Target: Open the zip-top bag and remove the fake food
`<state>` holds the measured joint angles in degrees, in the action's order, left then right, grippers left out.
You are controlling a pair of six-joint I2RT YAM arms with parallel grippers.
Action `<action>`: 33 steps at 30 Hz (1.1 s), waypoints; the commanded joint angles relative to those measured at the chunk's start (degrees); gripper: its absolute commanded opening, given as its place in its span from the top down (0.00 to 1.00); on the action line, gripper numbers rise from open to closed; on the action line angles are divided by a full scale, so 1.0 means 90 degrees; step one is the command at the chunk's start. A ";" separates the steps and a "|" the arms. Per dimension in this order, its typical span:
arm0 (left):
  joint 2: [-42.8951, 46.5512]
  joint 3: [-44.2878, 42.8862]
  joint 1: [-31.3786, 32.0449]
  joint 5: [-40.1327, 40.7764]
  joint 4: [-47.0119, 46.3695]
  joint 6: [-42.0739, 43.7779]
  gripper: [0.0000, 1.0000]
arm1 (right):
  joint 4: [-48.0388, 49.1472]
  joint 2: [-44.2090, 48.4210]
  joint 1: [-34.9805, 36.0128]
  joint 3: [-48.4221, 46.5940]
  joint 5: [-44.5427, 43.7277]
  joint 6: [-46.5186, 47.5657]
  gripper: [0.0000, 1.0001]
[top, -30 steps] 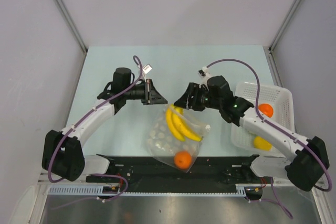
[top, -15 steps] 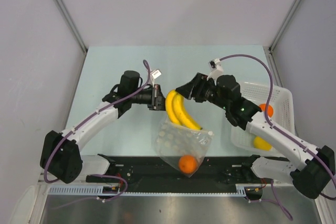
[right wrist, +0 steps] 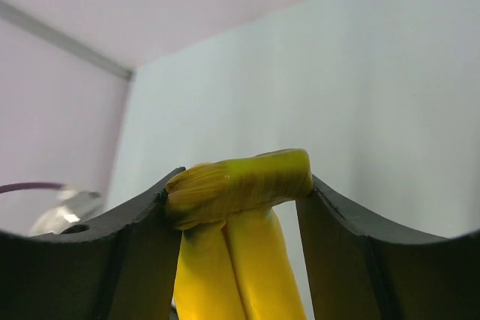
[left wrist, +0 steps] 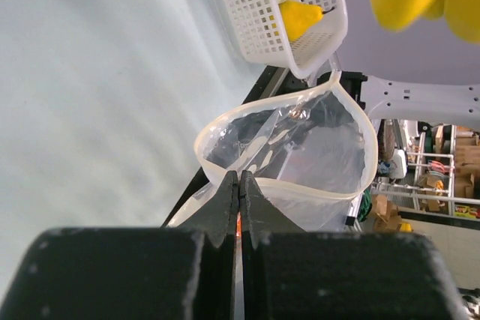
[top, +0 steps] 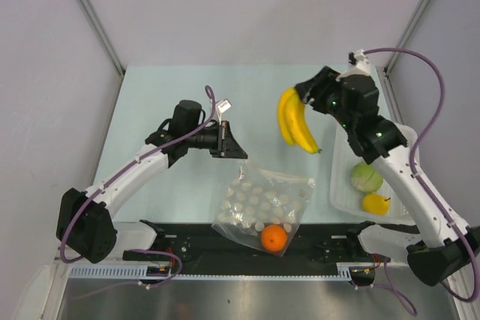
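The clear zip-top bag lies open near the table's front, a round orange inside at its lower end. My left gripper is shut on the bag's rim and holds the mouth open. My right gripper grips the stem of the yellow banana bunch and holds it in the air, clear of the bag, left of the white basket. In the right wrist view the banana stem sits clamped between the fingers. The pale green cabbage and the yellow lemon-like fruit lie in the basket.
The white perforated basket stands at the right edge of the table; it also shows in the left wrist view. A black rail runs along the near edge under the bag's bottom. Grey walls close in the table on three sides.
My right gripper has lifted the banana bunch out of the bag and carried it up and to the right. The bag has slumped flatter; the orange slid toward its bottom.
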<state>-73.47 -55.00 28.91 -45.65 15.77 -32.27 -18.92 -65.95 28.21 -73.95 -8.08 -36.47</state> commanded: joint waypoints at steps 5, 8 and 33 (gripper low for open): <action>-0.0089 -0.0774 0.0001 0.0151 0.0670 0.0617 1.00 | -0.2800 0.1458 -0.2525 0.0909 0.0308 0.0771 1.00; -0.0108 -0.0686 0.0001 0.0131 0.0465 0.0500 1.00 | -0.2810 0.1508 -0.3659 0.1466 0.1021 0.0664 1.00; -0.0010 -0.0988 0.0001 0.0287 0.0786 0.0568 1.00 | -0.3601 0.0414 -0.4365 0.1274 0.0477 0.1854 0.06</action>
<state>-74.65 -60.82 28.91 -43.55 23.11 -28.36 -49.01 -65.56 -12.58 -57.43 -1.21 -23.24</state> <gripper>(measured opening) 0.005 0.929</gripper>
